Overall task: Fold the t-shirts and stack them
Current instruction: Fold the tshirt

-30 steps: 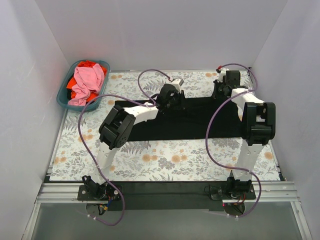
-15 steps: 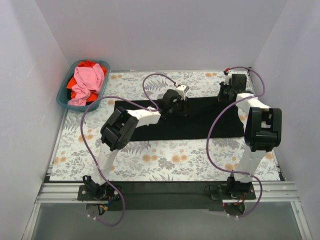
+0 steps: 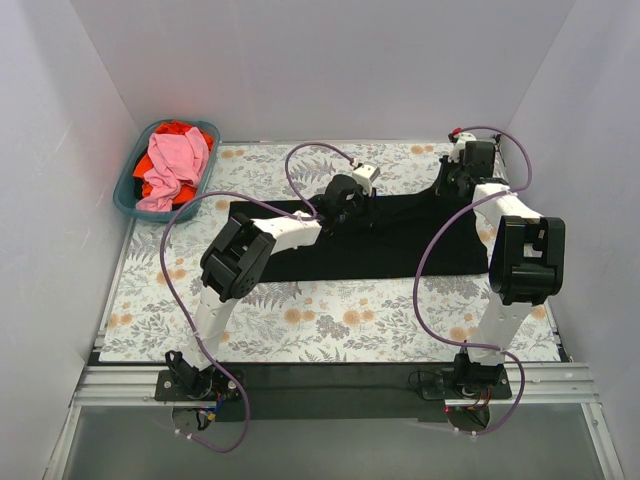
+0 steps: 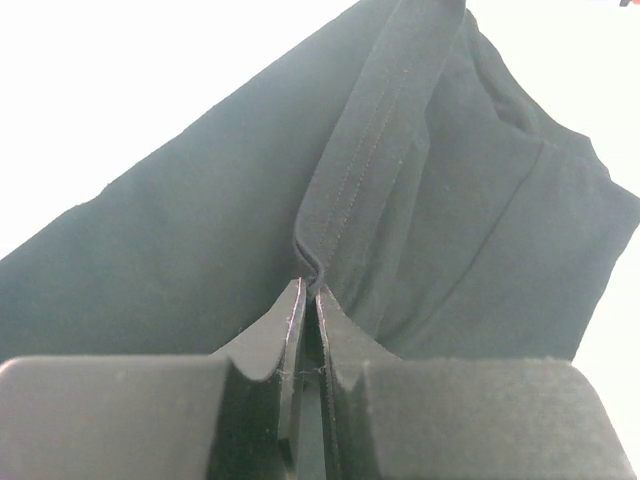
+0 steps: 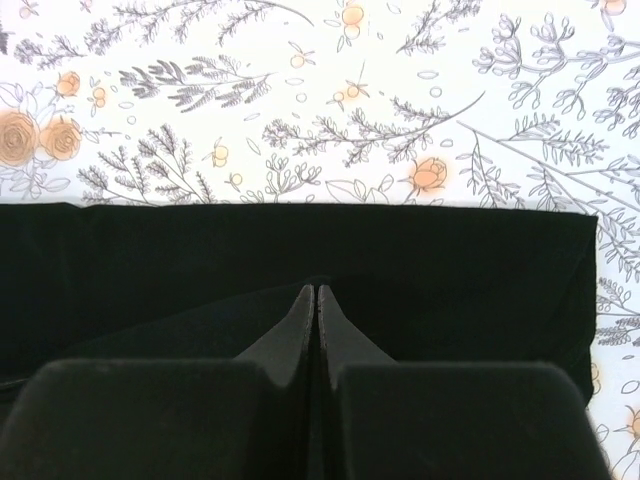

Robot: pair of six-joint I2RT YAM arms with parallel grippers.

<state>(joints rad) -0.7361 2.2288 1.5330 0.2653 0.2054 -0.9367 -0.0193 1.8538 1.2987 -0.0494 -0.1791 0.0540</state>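
Black t-shirt (image 3: 350, 245) lay as a long, flat band across the middle of the floral table cover (image 3: 330, 320), its near edge straight and its far edge pulled up toward my right gripper. I had that black t-shirt pinched in both tools. My left gripper (image 4: 308, 290) was squeezed down almost to nothing on a stitched hem (image 4: 370, 150), which puckered right at the fingertips. My right gripper (image 5: 312, 292) was fully closed at the far right end of the cloth, and a low ridge of fabric rose to its tips, so I judged it had a bite too.

I took the step in hand to be a lengthwise fold. To do it well I would move both arms together at one height, with the edge taut between them, because slack there would leave a wrinkle in the crease. I would lay the held edge square on the opposite one before letting go.

The pink tee (image 3: 178, 160) and the orange-red tee (image 3: 170, 128) sat heaped in the teal basket (image 3: 128, 200) at the far left corner — well apart, and not yet folded.
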